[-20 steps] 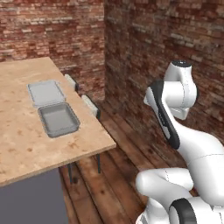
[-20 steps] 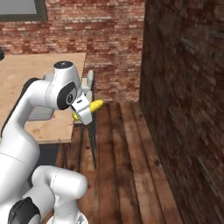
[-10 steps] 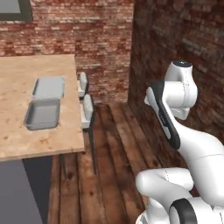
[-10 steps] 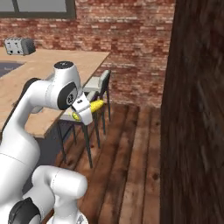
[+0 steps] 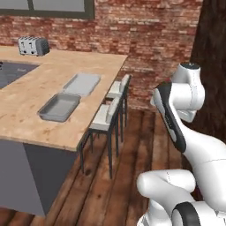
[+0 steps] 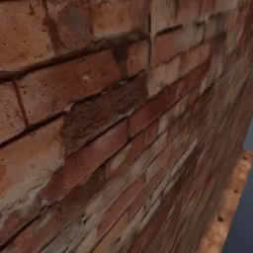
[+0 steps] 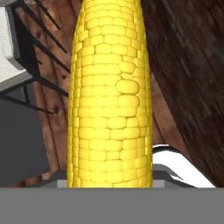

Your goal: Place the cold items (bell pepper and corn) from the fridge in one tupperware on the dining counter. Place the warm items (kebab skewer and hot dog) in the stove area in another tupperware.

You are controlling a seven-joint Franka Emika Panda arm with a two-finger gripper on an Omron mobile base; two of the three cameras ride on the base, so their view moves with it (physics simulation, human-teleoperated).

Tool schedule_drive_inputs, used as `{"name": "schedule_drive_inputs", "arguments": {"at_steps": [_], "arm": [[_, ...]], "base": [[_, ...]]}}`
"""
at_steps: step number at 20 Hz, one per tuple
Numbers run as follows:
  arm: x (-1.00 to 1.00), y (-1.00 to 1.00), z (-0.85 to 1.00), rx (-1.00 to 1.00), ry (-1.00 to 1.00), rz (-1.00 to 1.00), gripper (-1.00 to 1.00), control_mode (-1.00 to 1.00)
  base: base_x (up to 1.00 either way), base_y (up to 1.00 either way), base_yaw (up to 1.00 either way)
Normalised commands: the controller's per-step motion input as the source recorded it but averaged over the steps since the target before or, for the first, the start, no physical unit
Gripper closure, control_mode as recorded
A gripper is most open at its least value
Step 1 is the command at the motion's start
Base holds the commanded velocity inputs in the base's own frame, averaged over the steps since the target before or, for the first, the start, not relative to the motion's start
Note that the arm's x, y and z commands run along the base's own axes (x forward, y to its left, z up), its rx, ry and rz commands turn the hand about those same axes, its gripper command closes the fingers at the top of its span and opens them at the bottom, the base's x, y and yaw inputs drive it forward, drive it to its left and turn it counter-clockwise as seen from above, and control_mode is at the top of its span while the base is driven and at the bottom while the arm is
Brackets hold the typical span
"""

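On the dining counter [image 5: 31, 110] lie two trays side by side: the darker, deeper tupperware [image 5: 59, 107] nearer, the pale flat tupperware [image 5: 82, 84] beyond it, both close to the counter's right edge. One toaster [image 5: 33, 46] stands far left. Two stools [image 5: 112, 110] line that edge, open wooden floor [image 5: 128, 163] to their right. One corn [image 7: 111, 96] runs lengthwise from the gripper, clamped in its fingers.

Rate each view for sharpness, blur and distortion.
Left base view: even light, the dining counter and both trays sharp. Right base view: pressed close to a brick wall, stretched and smeared toward the right. Hand view: the corn crisp and looming, floor behind soft.
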Motion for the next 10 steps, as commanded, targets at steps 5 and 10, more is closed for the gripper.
{"name": "schedule_drive_inputs", "arguments": {"at_steps": [5, 10], "arm": [[0.0, 0.0, 0.0, 0.0, 0.0, 0.0, 1.0, 1.0], [0.0, 0.0, 0.0, 0.0, 0.0, 0.0, 1.0, 1.0]], "base": [[0.78, -0.72, 0.82], [0.61, -0.96, 0.44]]}}
